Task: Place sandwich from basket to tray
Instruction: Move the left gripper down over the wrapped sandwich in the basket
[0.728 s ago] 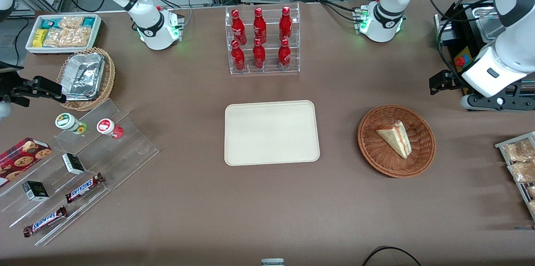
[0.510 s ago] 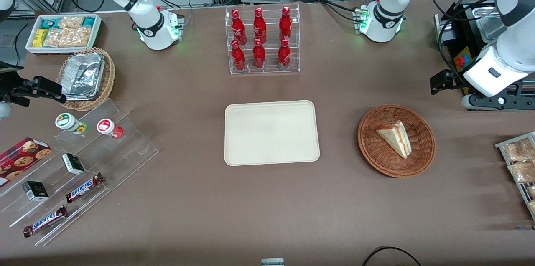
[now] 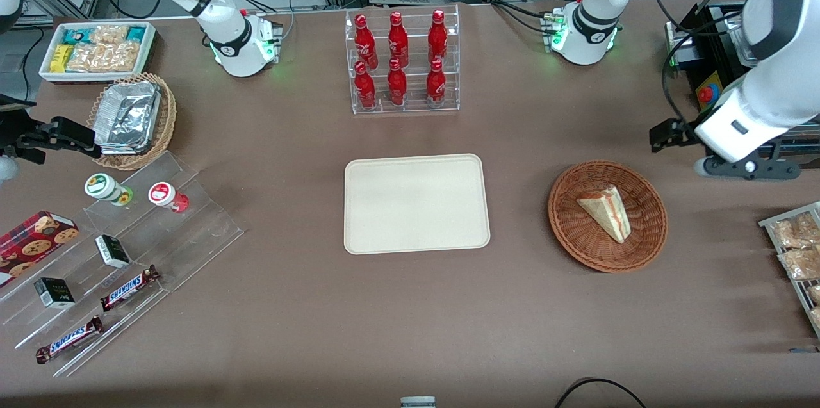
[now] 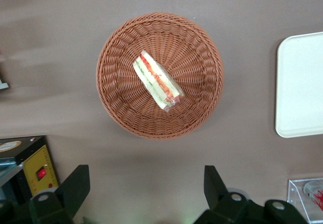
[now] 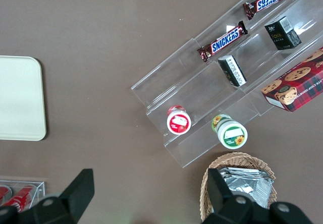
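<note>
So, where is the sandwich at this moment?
The sandwich lies in the basket, beside the tray, toward the working arm's end of the table. The gripper hangs above the table beside the basket, jaws open.

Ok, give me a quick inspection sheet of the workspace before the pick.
Surface: brown table, flat.
Job's things: sandwich lies in the basket; tray bare, toward the table's middle.
Clutter: bottle rack farther from the front camera than the tray; snack display, foil basket and white bin toward the parked arm's end; bagged snacks at the working arm's end.
End effector: left end effector open, high above the table beside the basket, holding nothing.
Cables: black cable at the table's near edge.
Surroundings: equipment racks, wiring.
</note>
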